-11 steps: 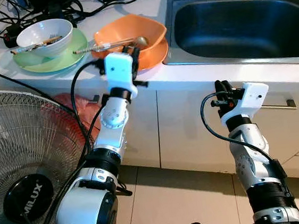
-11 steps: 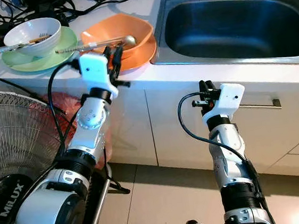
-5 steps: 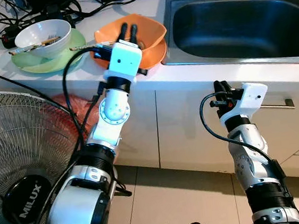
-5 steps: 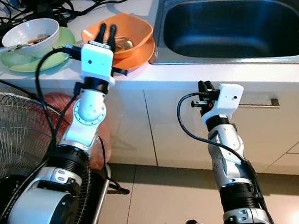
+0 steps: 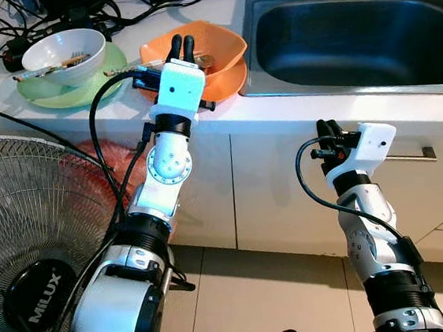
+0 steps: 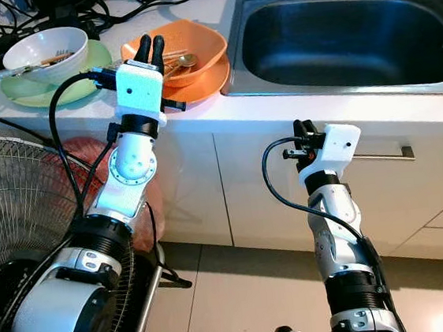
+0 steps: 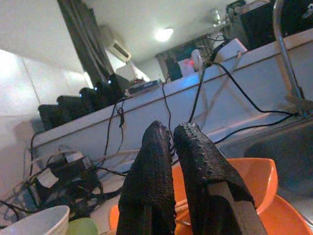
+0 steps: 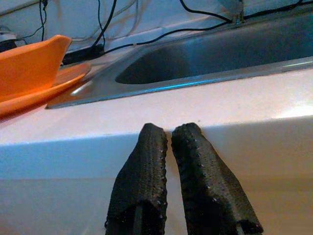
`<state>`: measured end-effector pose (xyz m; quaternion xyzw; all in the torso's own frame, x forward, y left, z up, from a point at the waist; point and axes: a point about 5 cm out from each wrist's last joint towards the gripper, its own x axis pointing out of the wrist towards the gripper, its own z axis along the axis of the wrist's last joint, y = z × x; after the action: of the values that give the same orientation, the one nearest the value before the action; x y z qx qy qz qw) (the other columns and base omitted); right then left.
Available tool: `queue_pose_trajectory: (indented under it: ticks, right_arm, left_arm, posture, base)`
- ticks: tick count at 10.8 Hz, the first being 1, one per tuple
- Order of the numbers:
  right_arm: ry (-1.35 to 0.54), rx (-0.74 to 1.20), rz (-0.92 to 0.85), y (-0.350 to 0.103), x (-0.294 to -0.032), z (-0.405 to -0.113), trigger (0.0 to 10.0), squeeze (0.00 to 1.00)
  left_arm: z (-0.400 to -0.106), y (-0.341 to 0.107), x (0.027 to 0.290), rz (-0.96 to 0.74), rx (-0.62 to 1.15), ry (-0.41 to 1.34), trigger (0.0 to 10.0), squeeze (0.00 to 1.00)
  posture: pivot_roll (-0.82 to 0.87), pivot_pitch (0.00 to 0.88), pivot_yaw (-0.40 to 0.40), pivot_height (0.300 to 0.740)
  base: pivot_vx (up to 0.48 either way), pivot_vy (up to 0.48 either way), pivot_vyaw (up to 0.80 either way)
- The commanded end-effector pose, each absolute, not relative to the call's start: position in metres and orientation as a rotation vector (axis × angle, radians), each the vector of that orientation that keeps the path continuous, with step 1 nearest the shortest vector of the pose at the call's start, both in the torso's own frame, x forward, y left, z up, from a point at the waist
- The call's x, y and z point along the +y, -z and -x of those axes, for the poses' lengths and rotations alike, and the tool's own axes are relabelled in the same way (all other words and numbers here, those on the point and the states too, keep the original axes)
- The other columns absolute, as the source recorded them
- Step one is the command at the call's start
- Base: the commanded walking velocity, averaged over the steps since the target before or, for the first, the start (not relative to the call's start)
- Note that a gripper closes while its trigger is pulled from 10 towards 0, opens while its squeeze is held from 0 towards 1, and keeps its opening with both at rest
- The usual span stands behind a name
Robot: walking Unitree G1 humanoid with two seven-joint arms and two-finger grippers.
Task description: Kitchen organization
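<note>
An orange bowl (image 5: 212, 42) with a metal spoon (image 5: 204, 59) in it sits on an orange plate (image 5: 227, 82) on the white counter, just left of the steel sink (image 5: 350, 33). My left gripper (image 5: 179, 42) is raised over the bowl's near left rim, fingers shut on nothing; its wrist view shows the shut fingers (image 7: 195, 147) above the orange bowl (image 7: 249, 171). Further left, a white bowl (image 5: 62, 46) holding utensils rests on a green plate (image 5: 82, 87). My right gripper (image 5: 326, 129) is shut below the counter edge, in front of the cabinet.
A standing fan (image 5: 32, 249) is at my lower left, with a red bag (image 5: 119, 169) behind it. Black cables (image 5: 70, 11) tangle along the back of the counter. A drawer handle (image 5: 414, 155) is to the right of my right gripper.
My left gripper has risen from the counter's front edge to above the orange bowl's rim, then shifted slightly left. The right arm has not moved.
</note>
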<state>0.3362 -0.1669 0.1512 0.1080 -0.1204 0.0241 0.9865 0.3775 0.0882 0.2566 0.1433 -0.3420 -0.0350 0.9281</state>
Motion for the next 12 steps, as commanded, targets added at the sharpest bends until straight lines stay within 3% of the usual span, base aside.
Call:
queue_pose_trajectory:
  ticks: [1, 2, 4, 7, 12]
  right_arm:
    - [-0.050, -0.239, -0.223, -0.150, -0.166, -0.336, 10.0, 0.00]
    - [-0.047, -0.239, -0.222, -0.150, -0.167, -0.336, 10.0, 0.00]
    - [-0.043, -0.241, -0.222, -0.150, -0.168, -0.335, 10.0, 0.00]
    - [-0.047, -0.242, -0.226, -0.150, -0.167, -0.337, 10.0, 0.00]
    - [-0.050, -0.245, -0.230, -0.151, -0.166, -0.338, 10.0, 0.00]
  left_arm:
    - [-0.378, -0.251, 0.092, -0.276, -0.671, 0.059, 10.0, 0.00]
    - [-0.376, -0.242, 0.090, -0.180, -0.626, 0.090, 10.0, 0.00]
    - [-0.353, -0.211, 0.066, -0.153, -0.591, 0.243, 10.0, 0.00]
    - [-0.339, -0.198, 0.063, -0.114, -0.560, 0.230, 10.0, 0.00]
    - [-0.363, -0.213, 0.110, -0.234, -0.531, 0.044, 10.0, 0.00]
  posture:
    - [0.04, 0.164, 0.033, 0.740]
    - [0.04, 0.164, 0.036, 0.740]
    - [0.05, 0.162, 0.040, 0.740]
    - [0.05, 0.145, 0.037, 0.740]
    - [0.05, 0.143, 0.038, 0.740]
  base:
    - [0.000, 0.000, 0.00]
    - [0.000, 0.000, 0.00]
    - [0.000, 0.000, 0.00]
    - [0.000, 0.000, 0.00]
    - [0.000, 0.000, 0.00]
